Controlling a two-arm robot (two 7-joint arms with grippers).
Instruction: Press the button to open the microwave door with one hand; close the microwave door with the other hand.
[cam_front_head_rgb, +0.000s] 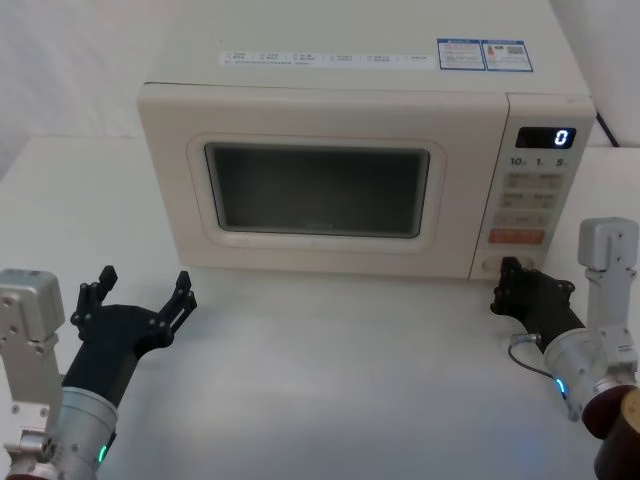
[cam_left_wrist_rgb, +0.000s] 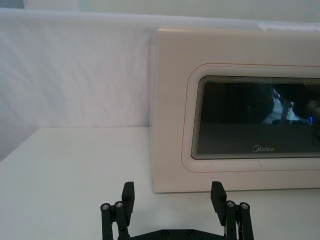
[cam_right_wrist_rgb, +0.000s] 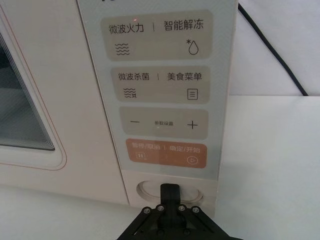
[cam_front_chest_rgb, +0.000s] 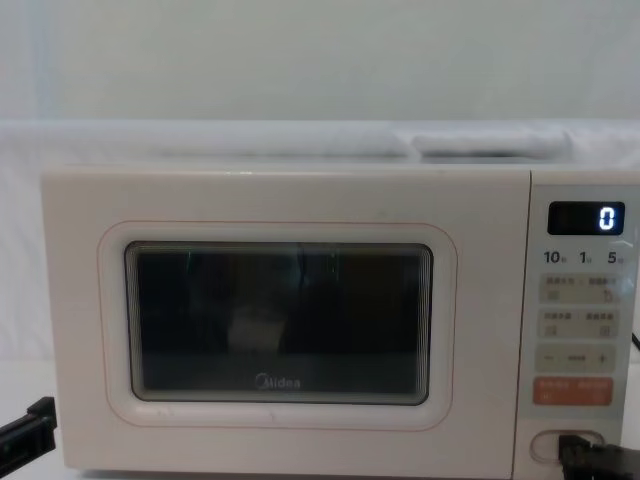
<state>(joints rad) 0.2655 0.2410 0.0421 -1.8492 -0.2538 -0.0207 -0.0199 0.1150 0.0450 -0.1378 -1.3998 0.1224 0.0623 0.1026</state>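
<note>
The cream microwave door (cam_front_head_rgb: 317, 190) with its dark window sits flush with the oven body, and also fills the chest view (cam_front_chest_rgb: 280, 320). My right gripper (cam_right_wrist_rgb: 170, 192) is shut, its joined tips at the middle of the wide oval button (cam_right_wrist_rgb: 144, 189) at the foot of the control panel. In the head view the same right gripper (cam_front_head_rgb: 508, 270) meets the button (cam_front_head_rgb: 490, 266) at the oven's lower right corner. My left gripper (cam_front_head_rgb: 135, 298) is held open above the table before the door's left end, a short way off. The left wrist view has those open fingers (cam_left_wrist_rgb: 128, 196) facing the door (cam_left_wrist_rgb: 172, 100).
The control panel carries a display reading 0 (cam_front_head_rgb: 560, 137), beige keys and an orange key (cam_front_head_rgb: 517, 237) just above the button. A black cable (cam_front_head_rgb: 606, 130) runs behind the oven on the right. White tabletop (cam_front_head_rgb: 340, 380) stretches in front; a wall stands behind.
</note>
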